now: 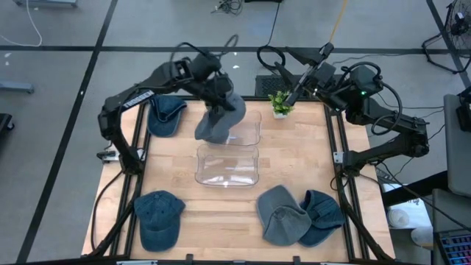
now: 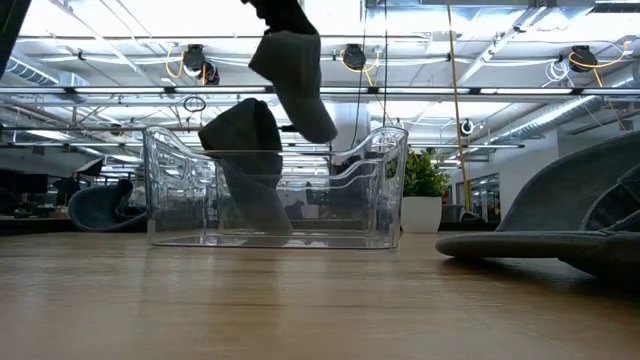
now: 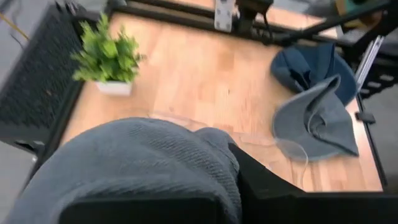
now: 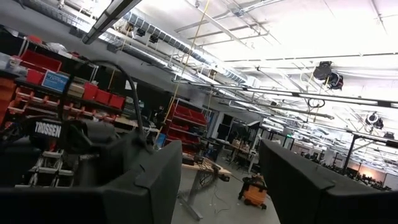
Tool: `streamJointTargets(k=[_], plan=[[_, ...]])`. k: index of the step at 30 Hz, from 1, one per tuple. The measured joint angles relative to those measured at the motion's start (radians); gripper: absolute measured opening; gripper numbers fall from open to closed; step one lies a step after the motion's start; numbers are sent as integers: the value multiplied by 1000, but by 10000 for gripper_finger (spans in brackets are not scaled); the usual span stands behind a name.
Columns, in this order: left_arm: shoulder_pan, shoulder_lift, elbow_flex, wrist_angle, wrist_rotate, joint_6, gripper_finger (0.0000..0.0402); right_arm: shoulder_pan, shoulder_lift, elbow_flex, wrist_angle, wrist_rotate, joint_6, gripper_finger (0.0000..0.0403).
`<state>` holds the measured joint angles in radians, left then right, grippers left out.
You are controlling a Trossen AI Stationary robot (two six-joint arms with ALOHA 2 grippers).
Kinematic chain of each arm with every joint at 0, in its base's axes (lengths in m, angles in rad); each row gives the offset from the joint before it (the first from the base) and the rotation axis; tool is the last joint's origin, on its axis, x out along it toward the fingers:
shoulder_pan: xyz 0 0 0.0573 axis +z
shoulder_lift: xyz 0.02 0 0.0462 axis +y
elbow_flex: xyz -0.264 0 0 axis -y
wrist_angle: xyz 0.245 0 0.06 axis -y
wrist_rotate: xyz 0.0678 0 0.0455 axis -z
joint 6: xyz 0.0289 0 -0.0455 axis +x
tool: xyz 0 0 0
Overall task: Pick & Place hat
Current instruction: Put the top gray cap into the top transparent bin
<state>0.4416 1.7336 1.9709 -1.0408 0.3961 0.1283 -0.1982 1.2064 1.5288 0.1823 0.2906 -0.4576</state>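
Note:
A grey hat (image 1: 221,119) hangs in the air over the left end of the far clear bin (image 1: 250,131), with my left gripper (image 1: 215,94) shut on it. In the low view the hat (image 2: 297,70) hangs above the bin's rim (image 2: 385,135). In the left wrist view its cloth (image 3: 137,162) fills the foreground. My right gripper (image 4: 217,162) stands open and raised at the far right (image 1: 309,73), pointing up into the room and holding nothing. My left gripper holds the grey hat from above, slanting down from the table's far left. The cloth (image 3: 205,155) bunches over the fingers (image 3: 267,190) and hides which part they hold. The hat hangs slack below them, clear of the table.
A second clear bin (image 1: 227,165) sits nearer, at the table's middle. A blue hat (image 1: 165,114) lies far left and another (image 1: 158,217) near left. A grey hat (image 1: 283,215) overlaps a blue one (image 1: 324,217) near right. A potted plant (image 1: 280,103) stands at the far edge.

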Motion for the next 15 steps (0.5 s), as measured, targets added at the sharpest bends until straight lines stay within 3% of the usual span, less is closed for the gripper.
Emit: streamJointTargets(k=[15], plan=[[-4,82,0,-61,19,66,8,0,2,0,0,-3,0,201]])
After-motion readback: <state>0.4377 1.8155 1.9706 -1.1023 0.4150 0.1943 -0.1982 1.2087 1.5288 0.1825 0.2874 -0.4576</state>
